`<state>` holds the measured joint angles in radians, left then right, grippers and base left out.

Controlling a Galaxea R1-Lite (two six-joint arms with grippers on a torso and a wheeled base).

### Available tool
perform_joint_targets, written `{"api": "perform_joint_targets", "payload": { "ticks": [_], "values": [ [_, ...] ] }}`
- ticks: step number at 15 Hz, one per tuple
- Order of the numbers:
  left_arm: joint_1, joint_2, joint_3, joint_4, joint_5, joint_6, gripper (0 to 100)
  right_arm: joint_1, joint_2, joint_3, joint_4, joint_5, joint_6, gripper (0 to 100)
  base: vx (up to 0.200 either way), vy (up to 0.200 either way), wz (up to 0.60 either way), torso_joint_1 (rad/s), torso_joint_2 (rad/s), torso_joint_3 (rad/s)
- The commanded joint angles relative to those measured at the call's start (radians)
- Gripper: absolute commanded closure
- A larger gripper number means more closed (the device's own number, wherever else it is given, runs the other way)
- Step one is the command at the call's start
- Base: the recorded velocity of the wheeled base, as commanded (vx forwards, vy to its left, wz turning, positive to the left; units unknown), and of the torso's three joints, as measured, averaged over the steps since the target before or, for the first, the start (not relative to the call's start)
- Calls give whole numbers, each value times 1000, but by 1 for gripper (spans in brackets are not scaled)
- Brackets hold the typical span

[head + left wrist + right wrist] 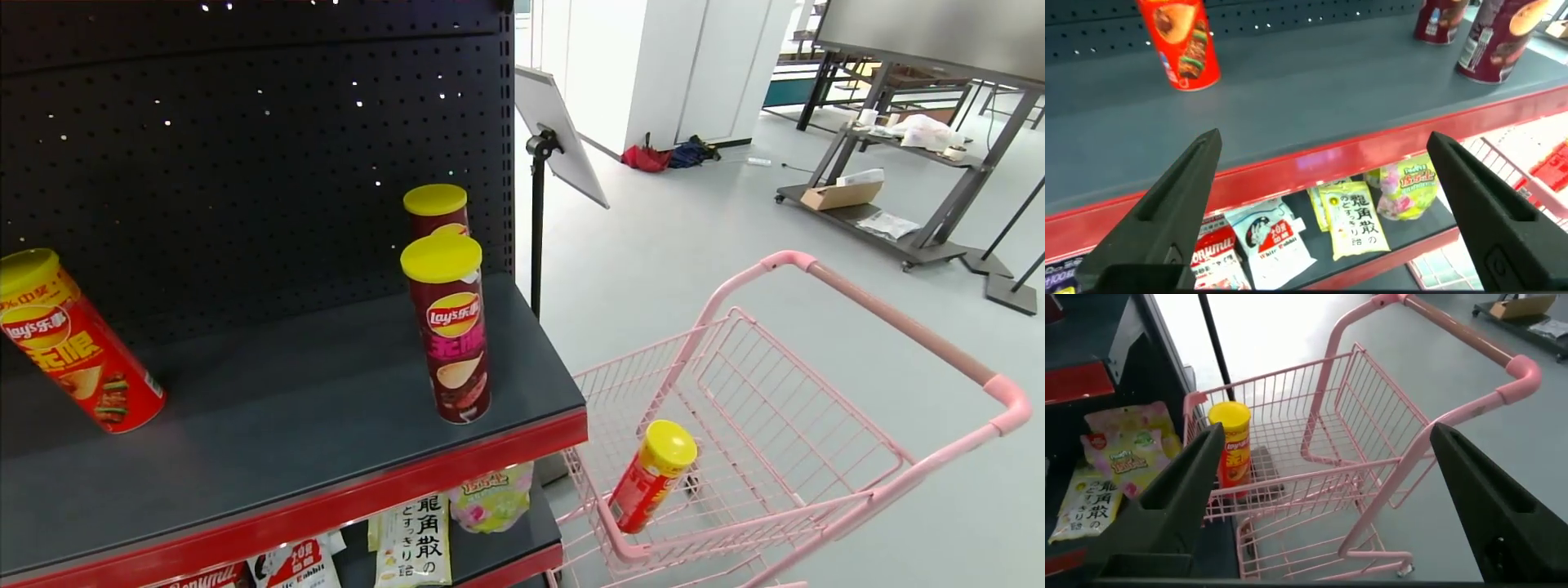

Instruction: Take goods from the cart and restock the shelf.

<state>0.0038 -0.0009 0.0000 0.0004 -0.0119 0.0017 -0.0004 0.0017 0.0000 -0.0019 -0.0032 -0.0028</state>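
Right end effector, spread wide, hovers above can in cart.

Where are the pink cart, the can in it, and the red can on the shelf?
pink cart point(898, 322): head view, on the handle bar.
can in the cart point(649, 486): head view, on its red side.
red can on the shelf point(77, 351): head view, on its label.

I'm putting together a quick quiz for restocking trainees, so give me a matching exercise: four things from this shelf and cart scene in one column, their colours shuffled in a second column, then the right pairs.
Things:
1. cart
2. can lids
3. shelf front edge
4. pegboard back

Colours:
a. yellow
b. black
c. pink
d. red

Pairs: 1-c, 2-a, 3-d, 4-b
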Motion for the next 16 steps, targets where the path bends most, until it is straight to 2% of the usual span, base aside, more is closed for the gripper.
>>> {"api": "perform_joint_targets", "payload": {
  "ticks": [1,16],
  "values": [
    [1,1,0,0,0,0,0,0,0,0,-1,0,0,0,0,0,0,-139,339,198],
    [1,1,0,0,0,0,0,0,0,0,-1,0,0,0,0,0,0,-147,365,219]
  ]
}}
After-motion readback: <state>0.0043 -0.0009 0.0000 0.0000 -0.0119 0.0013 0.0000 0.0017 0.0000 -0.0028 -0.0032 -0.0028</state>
